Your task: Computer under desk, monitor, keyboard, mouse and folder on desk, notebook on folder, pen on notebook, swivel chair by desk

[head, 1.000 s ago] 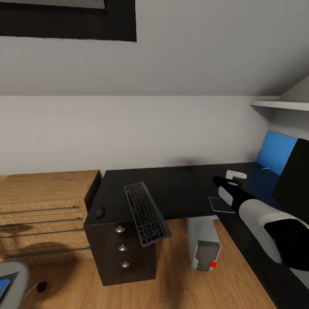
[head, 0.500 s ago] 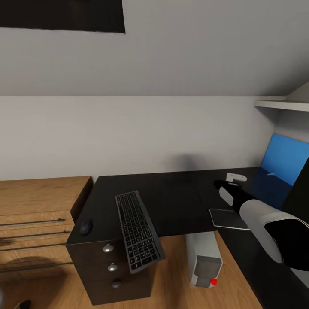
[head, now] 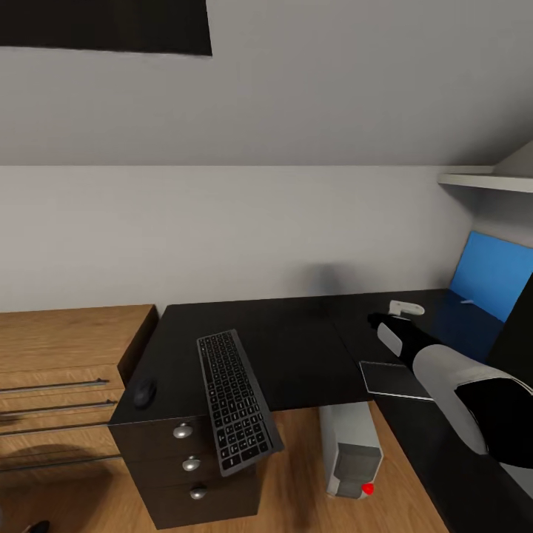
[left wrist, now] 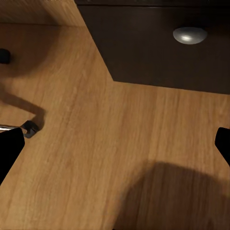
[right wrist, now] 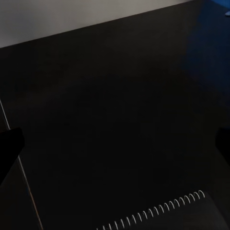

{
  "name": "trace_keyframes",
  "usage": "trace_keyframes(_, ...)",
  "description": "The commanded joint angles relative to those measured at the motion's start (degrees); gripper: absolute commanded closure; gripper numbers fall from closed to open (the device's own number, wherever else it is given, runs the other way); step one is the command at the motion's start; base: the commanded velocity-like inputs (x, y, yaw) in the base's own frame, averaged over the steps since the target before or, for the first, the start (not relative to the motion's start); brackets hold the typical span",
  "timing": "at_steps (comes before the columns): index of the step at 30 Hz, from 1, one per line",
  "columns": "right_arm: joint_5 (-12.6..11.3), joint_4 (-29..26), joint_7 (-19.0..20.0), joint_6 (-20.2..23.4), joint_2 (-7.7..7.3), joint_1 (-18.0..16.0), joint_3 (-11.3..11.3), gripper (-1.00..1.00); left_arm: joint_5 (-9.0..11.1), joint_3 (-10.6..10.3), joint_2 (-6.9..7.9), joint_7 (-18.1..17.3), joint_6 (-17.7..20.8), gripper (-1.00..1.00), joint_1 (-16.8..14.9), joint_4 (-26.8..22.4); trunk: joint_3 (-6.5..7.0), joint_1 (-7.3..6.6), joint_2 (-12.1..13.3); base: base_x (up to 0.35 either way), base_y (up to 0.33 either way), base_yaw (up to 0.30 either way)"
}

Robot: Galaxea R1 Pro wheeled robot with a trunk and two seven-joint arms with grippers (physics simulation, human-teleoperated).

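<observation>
looking back a moment, my whole view slid a bit, so the head turned; the keyboard hangs off the table edge as before, mouse nearby, computer below. both tools, left and right, are wide open, holding nothing. drawers are shut, so i can't see inside.

No legible text — keyboard keys unreadable
</observation>
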Motion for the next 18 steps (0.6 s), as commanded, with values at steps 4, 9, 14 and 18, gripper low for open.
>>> trace_keyframes(4, -0.3, -0.1, -0.4, 0.5, -0.08, 0.0, 0.5, -1.00, 0.3, -0.5, -0.08, 0.5, -1.7, -1.00, 0.0, -0.1, -0.06, 0.00, 0.0, 0.000, 0.000, 0.000)
trace_keyframes(9, -0.3, 0.2, -0.3, 0.4, -0.10, 0.1, 0.5, -1.00, 0.3, -0.5, -0.21, 0.3, -9.6, -1.00, 0.0, -0.3, -0.06, 0.00, 0.0, 0.000, 0.000, 0.000)
trace_keyframes(14, -0.3, 0.5, -0.4, 0.5, -0.08, 0.1, 0.5, -1.00, 0.4, -0.5, -1.05, 0.4, -12.5, -1.00, 0.0, -1.1, -0.06, 0.00, 0.0, 0.000, 0.000, 0.000)
trace_keyframes(18, -0.4, 0.6, -0.5, 0.5, -0.04, 0.1, 0.5, -1.00, 0.4, -0.4, -1.48, 0.4, -12.7, -1.00, 0.0, -1.4, -0.06, 0.00, 0.0, 0.000, 0.000, 0.000)
